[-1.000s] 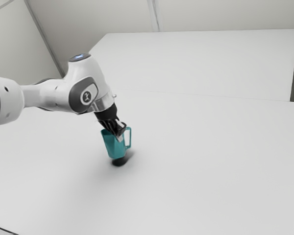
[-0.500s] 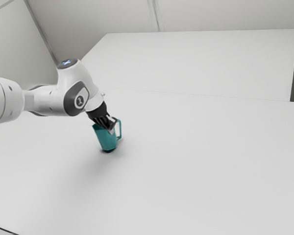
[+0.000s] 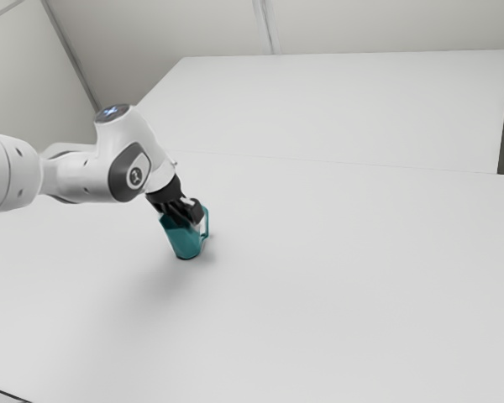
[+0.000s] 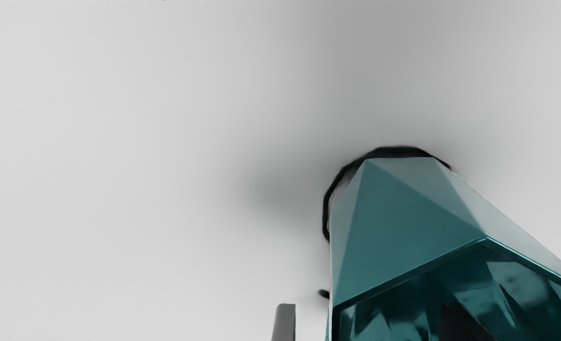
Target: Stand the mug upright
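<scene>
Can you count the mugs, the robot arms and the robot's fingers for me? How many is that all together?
Teal mug: 1
Robot arm: 1
Fingers: 2
Total: 4

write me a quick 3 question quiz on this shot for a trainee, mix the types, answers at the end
1. Multiple choice: in the wrist view, how do the fingers line up with the mug and its mouth?
A) both beside the mug
B) one over the mouth, one beside the mug
C) both over the mouth

2. True or false: the mug is upside down.

3. Fill in: the handle is on the mug's side toward the exterior view's ____.

Key: 1 B; 2 false; 3 right
</scene>
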